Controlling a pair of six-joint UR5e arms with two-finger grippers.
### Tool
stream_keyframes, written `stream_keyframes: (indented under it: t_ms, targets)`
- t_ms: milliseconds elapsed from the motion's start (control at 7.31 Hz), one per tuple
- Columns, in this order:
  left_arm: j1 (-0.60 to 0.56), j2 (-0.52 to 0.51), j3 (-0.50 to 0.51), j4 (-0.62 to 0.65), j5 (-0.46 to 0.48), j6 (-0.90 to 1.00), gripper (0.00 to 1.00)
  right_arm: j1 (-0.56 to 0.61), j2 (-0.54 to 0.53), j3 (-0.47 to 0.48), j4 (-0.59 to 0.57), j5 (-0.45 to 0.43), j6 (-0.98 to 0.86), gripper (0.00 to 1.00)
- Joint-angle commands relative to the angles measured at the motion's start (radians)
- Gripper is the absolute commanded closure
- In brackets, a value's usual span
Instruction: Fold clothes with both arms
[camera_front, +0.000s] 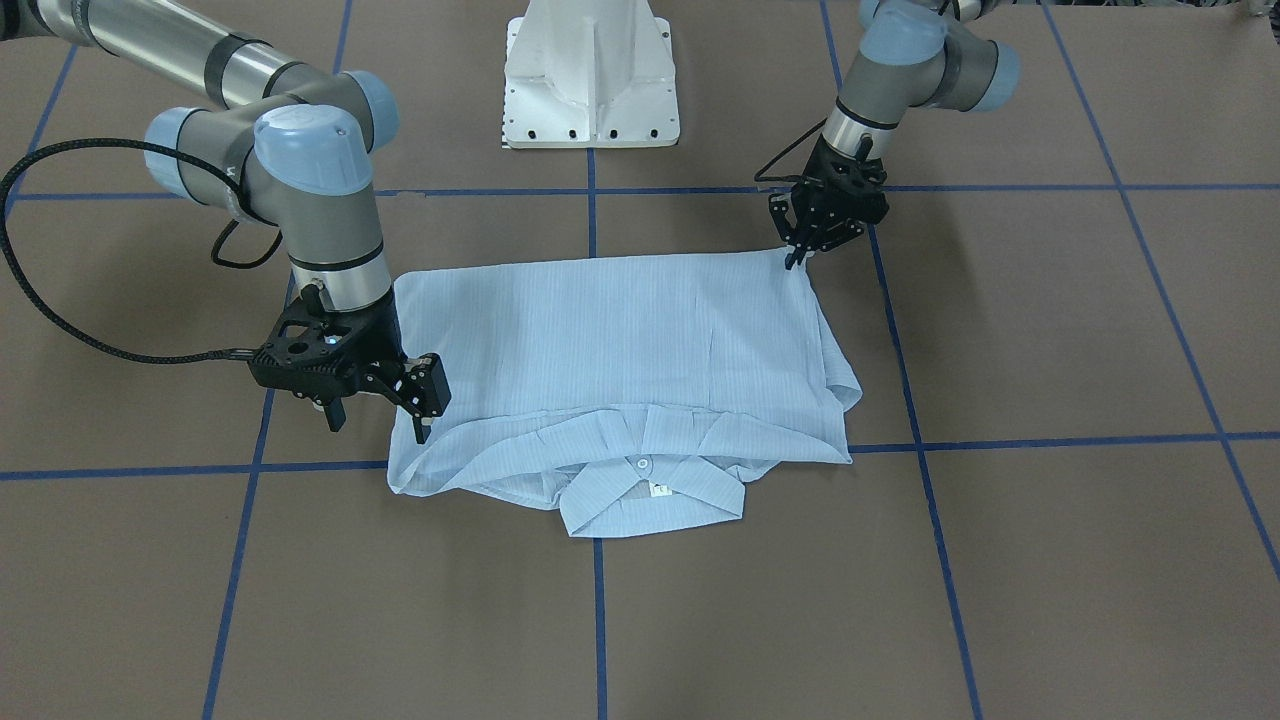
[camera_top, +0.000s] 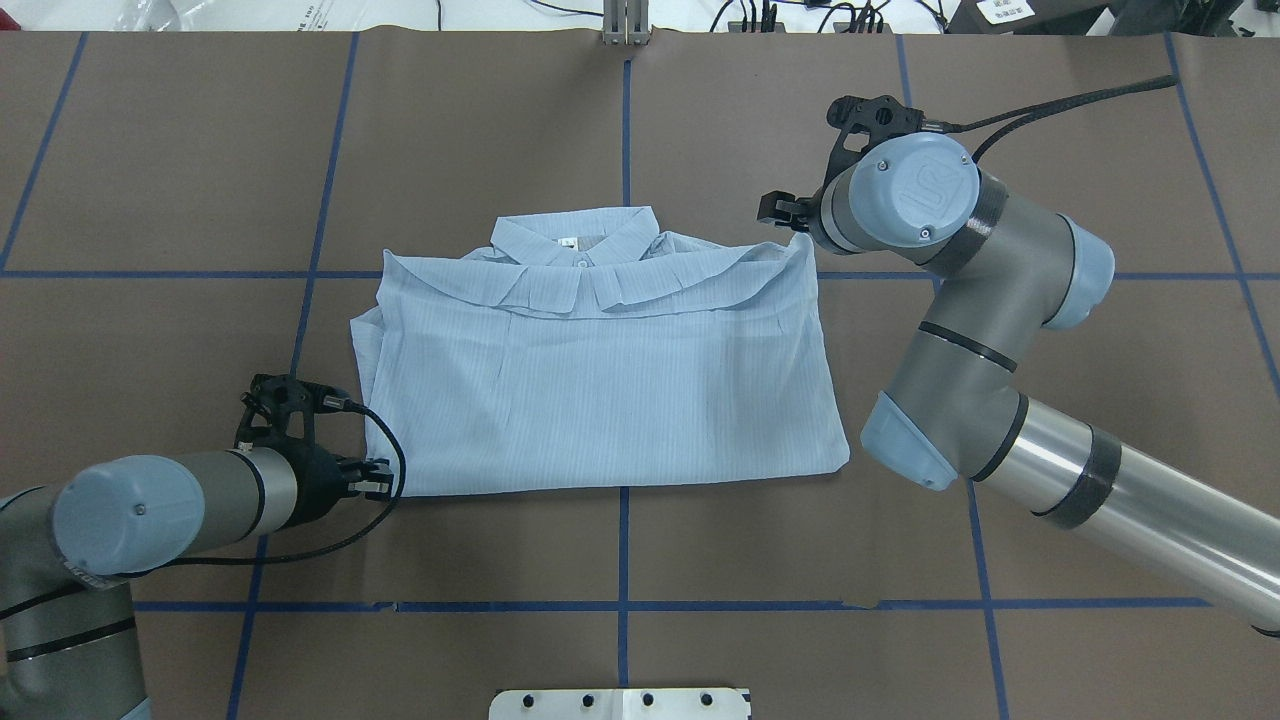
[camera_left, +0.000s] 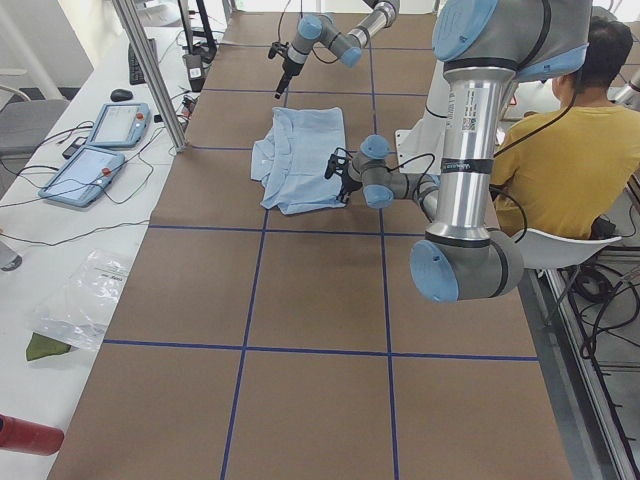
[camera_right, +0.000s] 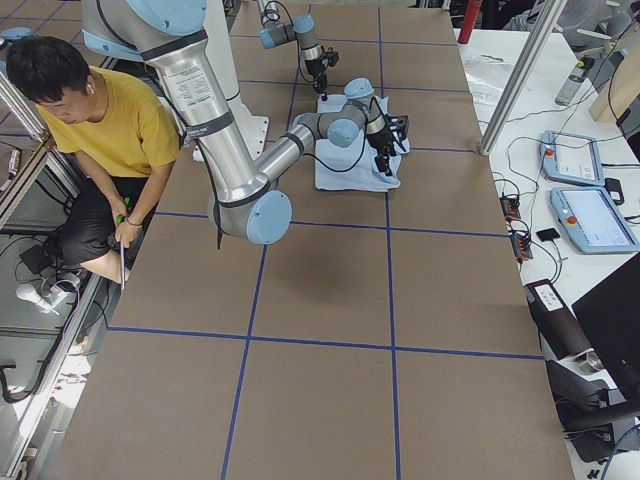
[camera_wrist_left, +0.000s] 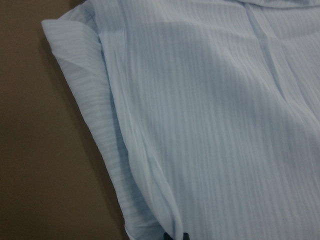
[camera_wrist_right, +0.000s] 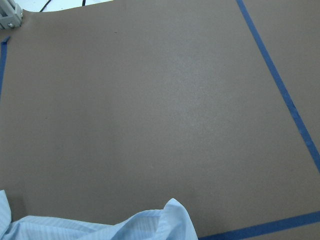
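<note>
"One garment on the table, is that correct?" asks the first inspector.

"Correct. One pale blue, finely striped button-up shirt (camera_front: 620, 340) lies folded into a rough rectangle on the brown table surface (camera_front: 1000, 560). It sits across the central blue tape line (camera_front: 597, 620), in front of the white pedestal base (camera_front: 590, 80). The collar (camera_front: 650, 495) points away from the robot and lies flat, with one small white button (camera_front: 645, 463) showing at the neck."

"Condition of the left gripper?"

"The left gripper (camera_front: 797, 260) is at the shirt corner on the robot's left, at the end nearest the base. Its fingers are drawn together and pinch the cloth there. The left wrist view shows striped fabric filling most of the frame, with dark fingertips at the bottom edge."

"And the right?"

"The right gripper (camera_front: 378, 428) hangs low at the collar-end corner on the robot's right. Its fingers stand wide apart, one over the shirt's edge and the other over bare table, and they grip nothing. The right wrist view shows mostly table, with a raised fold of the shirt at the bottom."
</note>
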Motion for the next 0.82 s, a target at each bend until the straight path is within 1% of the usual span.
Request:
stream_keyframes:
  t_ms: [0, 137, 274, 411, 548, 684]
  targets:
    - [-0.115, 0.026, 0.007, 0.004, 0.001, 0.159, 1.00, -0.002, 0.000, -0.001, 0.000, 0.000, 0.001, 0.00]
    - [-0.216, 0.007, 0.069, 0.004, -0.001, 0.237, 1.00, -0.003, 0.002, -0.001, 0.000, 0.000, 0.003, 0.00]
    - [-0.319, -0.080, 0.181, 0.006, -0.001, 0.338, 1.00, -0.003, 0.002, -0.001, 0.000, 0.000, 0.004, 0.00]
    - [-0.411, -0.222, 0.347, 0.004, 0.001, 0.423, 1.00, -0.003, 0.002, -0.001, 0.000, 0.000, 0.006, 0.00]
    - [-0.469, -0.386, 0.557, -0.005, 0.001, 0.441, 1.00, -0.006, 0.005, 0.001, 0.000, 0.000, 0.013, 0.00]
    - [-0.503, -0.534, 0.728, -0.008, 0.036, 0.438, 1.00, -0.008, 0.005, 0.001, 0.021, 0.000, 0.016, 0.00]
